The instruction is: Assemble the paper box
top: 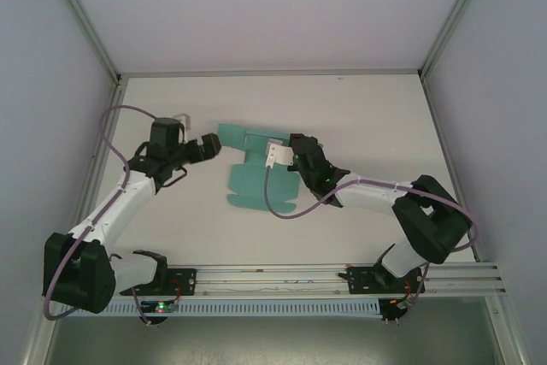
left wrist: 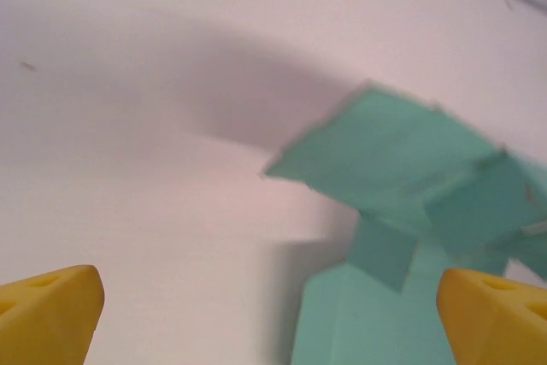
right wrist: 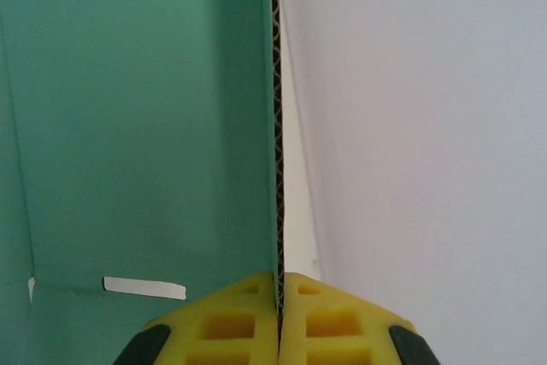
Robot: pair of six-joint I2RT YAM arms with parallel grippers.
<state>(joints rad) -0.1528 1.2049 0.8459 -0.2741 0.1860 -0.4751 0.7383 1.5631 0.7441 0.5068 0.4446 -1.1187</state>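
Observation:
The paper box (top: 253, 179) is a teal die-cut sheet lying partly flat in the middle of the table, with one side panel folded upright. My right gripper (top: 287, 155) is shut on that upright panel. In the right wrist view the yellow pads (right wrist: 222, 322) pinch the corrugated edge of the paper box (right wrist: 137, 126) between them at the right gripper (right wrist: 279, 295). My left gripper (top: 211, 146) stands open just left of the sheet's far-left flap. In the left wrist view its yellow fingertips (left wrist: 51, 314) sit wide apart, the left gripper (left wrist: 273, 322) holding nothing, with raised flaps of the paper box (left wrist: 402, 168) ahead and to the right.
The white table (top: 367, 117) is walled by grey panels on the left, the right and at the back. A metal rail (top: 342, 273) runs along the near edge between the arm bases. A cable loops from the right arm (top: 282, 211) over the sheet's near corner.

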